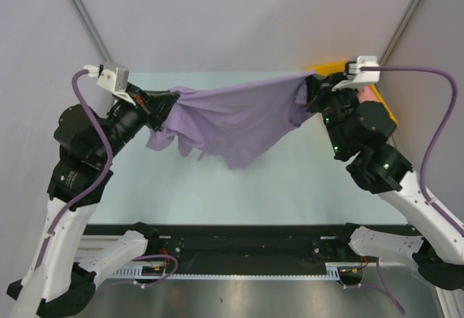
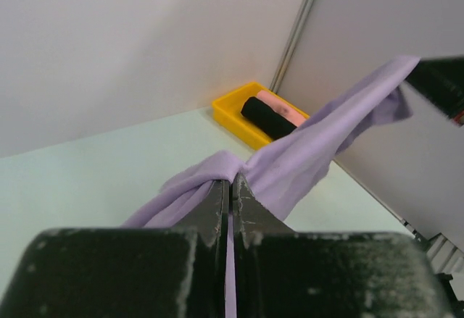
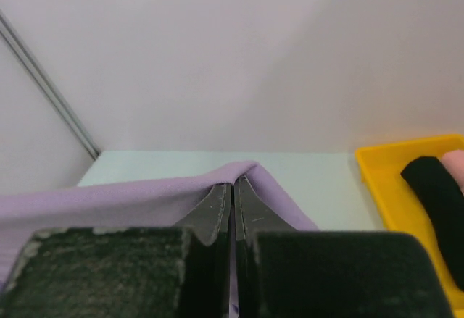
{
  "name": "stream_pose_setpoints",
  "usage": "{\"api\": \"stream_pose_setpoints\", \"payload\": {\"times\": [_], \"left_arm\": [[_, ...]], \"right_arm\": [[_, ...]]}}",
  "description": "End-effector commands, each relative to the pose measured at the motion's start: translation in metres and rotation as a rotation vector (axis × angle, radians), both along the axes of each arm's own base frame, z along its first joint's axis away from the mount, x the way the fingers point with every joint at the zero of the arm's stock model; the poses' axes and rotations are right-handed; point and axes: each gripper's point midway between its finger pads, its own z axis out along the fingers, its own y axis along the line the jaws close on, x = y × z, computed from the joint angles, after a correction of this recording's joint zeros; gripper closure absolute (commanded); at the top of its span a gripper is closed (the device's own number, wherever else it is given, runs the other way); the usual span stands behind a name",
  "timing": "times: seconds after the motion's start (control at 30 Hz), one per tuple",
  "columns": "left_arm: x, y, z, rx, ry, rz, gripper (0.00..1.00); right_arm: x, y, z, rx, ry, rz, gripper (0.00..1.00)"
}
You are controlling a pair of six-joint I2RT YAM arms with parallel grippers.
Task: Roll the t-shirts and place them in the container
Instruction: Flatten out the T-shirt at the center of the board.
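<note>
The lavender t-shirt (image 1: 235,119) hangs stretched in the air between both arms, sagging to a point above the table. My left gripper (image 1: 168,103) is shut on its left end; in the left wrist view (image 2: 232,179) cloth bunches at the tips and shows between the jaws. My right gripper (image 1: 310,93) is shut on its right end, with cloth (image 3: 145,198) folded over the tips in the right wrist view (image 3: 233,184). A black rolled shirt (image 2: 272,119) and a pink one (image 2: 279,106) lie in the yellow bin (image 2: 232,115).
The yellow bin (image 1: 330,67) stands at the back right corner of the pale green table (image 1: 290,180), mostly hidden behind the right arm. White walls close in the back and sides. A black rail (image 1: 246,242) runs along the near edge.
</note>
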Motion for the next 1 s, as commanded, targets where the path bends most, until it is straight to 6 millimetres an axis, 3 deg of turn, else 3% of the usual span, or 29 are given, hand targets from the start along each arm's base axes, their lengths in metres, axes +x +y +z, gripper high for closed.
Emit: {"api": "stream_pose_setpoints", "payload": {"times": [0.0,0.07,0.1,0.17,0.2,0.27,0.3,0.33,0.37,0.4,0.43,0.47,0.5,0.53,0.6,0.63,0.67,0.7,0.73,0.77,0.83,0.87,0.93,0.97], "left_arm": [[-0.016,0.013,0.012,-0.017,-0.106,0.028,0.99],[-0.013,0.017,-0.004,-0.035,-0.058,0.061,0.97],[-0.001,0.020,-0.025,-0.046,0.009,0.107,0.97],[0.013,0.020,-0.046,-0.040,0.060,0.143,0.98],[0.025,0.017,-0.074,-0.032,0.118,0.163,0.97],[0.045,0.010,-0.105,-0.014,0.180,0.180,0.90],[0.057,0.007,-0.125,-0.019,0.211,0.194,0.87],[0.069,0.009,-0.138,-0.014,0.242,0.236,0.87],[0.084,0.002,-0.157,0.011,0.289,0.239,0.86],[0.093,-0.002,-0.161,0.019,0.301,0.237,0.81],[0.099,-0.003,-0.167,0.026,0.323,0.243,0.70],[0.104,-0.004,-0.170,0.031,0.343,0.246,0.51],[0.110,-0.006,-0.172,0.034,0.364,0.249,0.47],[0.108,-0.005,-0.178,0.044,0.390,0.253,0.36],[0.101,0.006,-0.185,0.038,0.404,0.298,0.29],[0.095,0.012,-0.193,0.038,0.427,0.319,0.26],[0.091,0.019,-0.200,0.032,0.445,0.351,0.26],[0.084,0.023,-0.225,0.029,0.503,0.373,0.25],[0.075,0.029,-0.227,0.003,0.504,0.392,0.26],[0.068,0.035,-0.256,-0.013,0.568,0.430,0.28],[0.057,0.039,-0.269,-0.066,0.579,0.440,0.32],[0.052,0.041,-0.290,-0.085,0.620,0.452,0.34],[0.046,0.040,-0.300,-0.120,0.642,0.444,0.37],[0.043,0.036,-0.313,-0.147,0.662,0.431,0.38]], "right_arm": [[-0.026,-0.025,0.082,0.097,-0.154,0.029,1.00],[-0.015,-0.014,0.083,0.067,-0.138,0.043,1.00],[-0.008,-0.004,0.079,0.042,-0.126,0.068,1.00],[0.015,0.000,0.065,0.016,-0.083,0.062,1.00],[0.037,0.019,0.046,-0.022,-0.040,0.113,1.00],[0.078,0.006,0.020,-0.009,0.028,0.079,1.00],[0.106,0.021,-0.011,-0.023,0.100,0.132,1.00],[0.126,0.023,-0.028,-0.020,0.135,0.140,1.00],[0.150,0.007,-0.044,0.005,0.180,0.107,1.00],[0.179,0.016,-0.086,-0.013,0.273,0.126,1.00],[0.191,0.013,-0.091,-0.010,0.311,0.121,1.00],[0.201,0.008,-0.098,-0.001,0.344,0.112,1.00],[0.209,0.012,-0.111,0.005,0.391,0.125,0.83],[0.212,0.012,-0.123,-0.003,0.450,0.116,0.66],[0.207,0.005,-0.132,-0.010,0.492,0.073,0.46],[0.194,-0.003,-0.122,0.000,0.478,0.050,0.41],[0.185,-0.011,-0.142,-0.001,0.525,0.022,0.37],[0.178,-0.021,-0.151,0.040,0.554,-0.019,0.32],[0.157,-0.031,-0.141,0.068,0.547,-0.031,0.32],[0.142,-0.041,-0.178,0.064,0.628,-0.072,0.33],[0.113,-0.043,-0.200,0.112,0.689,-0.085,0.37],[0.088,-0.051,-0.232,0.103,0.753,-0.106,0.38],[0.063,-0.043,-0.263,0.125,0.804,-0.091,0.38],[0.043,-0.049,-0.290,0.124,0.845,-0.104,0.39]]}}
